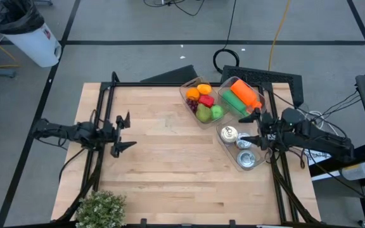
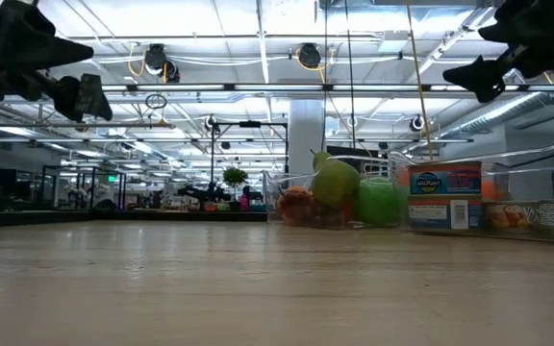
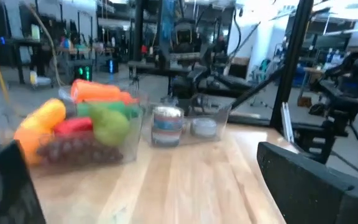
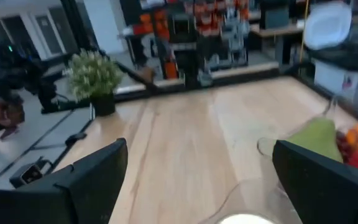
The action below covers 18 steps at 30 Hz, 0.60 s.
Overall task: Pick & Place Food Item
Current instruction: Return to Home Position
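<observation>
A clear tray of toy fruit (image 1: 201,101) (orange, red, green pieces, a pear) sits at the table's far right; it also shows in the left wrist view (image 3: 79,134). Beside it is a tray with an orange bottle and a green bottle (image 1: 241,97). A third clear tray (image 1: 238,147) holds cans. My right gripper (image 1: 251,126) is open, hovering above the can tray, empty. My left gripper (image 1: 123,132) is open and empty above the table's left part.
A small potted plant (image 1: 100,208) stands at the table's near left corner. A black frame rail (image 1: 170,84) runs along the far edge. Bare wood lies across the middle and near part of the table (image 1: 176,171).
</observation>
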Each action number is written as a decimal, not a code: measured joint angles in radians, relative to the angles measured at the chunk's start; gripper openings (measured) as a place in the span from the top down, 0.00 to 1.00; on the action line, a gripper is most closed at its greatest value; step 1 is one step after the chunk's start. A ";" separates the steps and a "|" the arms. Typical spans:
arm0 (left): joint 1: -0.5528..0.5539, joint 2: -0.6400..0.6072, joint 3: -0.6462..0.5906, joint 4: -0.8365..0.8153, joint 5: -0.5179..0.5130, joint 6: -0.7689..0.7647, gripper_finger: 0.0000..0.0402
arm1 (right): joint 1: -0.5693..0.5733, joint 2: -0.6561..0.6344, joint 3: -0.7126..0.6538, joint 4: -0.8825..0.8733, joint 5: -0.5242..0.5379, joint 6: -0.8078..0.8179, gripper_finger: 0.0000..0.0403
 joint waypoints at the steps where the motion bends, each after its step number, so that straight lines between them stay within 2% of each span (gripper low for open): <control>1: 0.000 0.002 0.001 -0.014 -0.001 -0.014 0.17 | 0.000 -0.015 -0.017 0.024 -0.001 -0.002 0.06; 4: 0.000 0.010 0.004 -0.036 -0.007 -0.040 0.17 | 0.000 -0.043 -0.071 0.106 -0.005 -0.004 0.06; 11: -0.001 0.012 0.003 -0.038 0.078 0.069 0.17 | 0.000 -0.077 -0.229 0.301 -0.185 -0.033 0.06; 18: 0.000 0.014 0.004 -0.054 0.071 0.070 0.17 | 0.000 -0.077 -0.319 0.378 -0.183 -0.038 0.06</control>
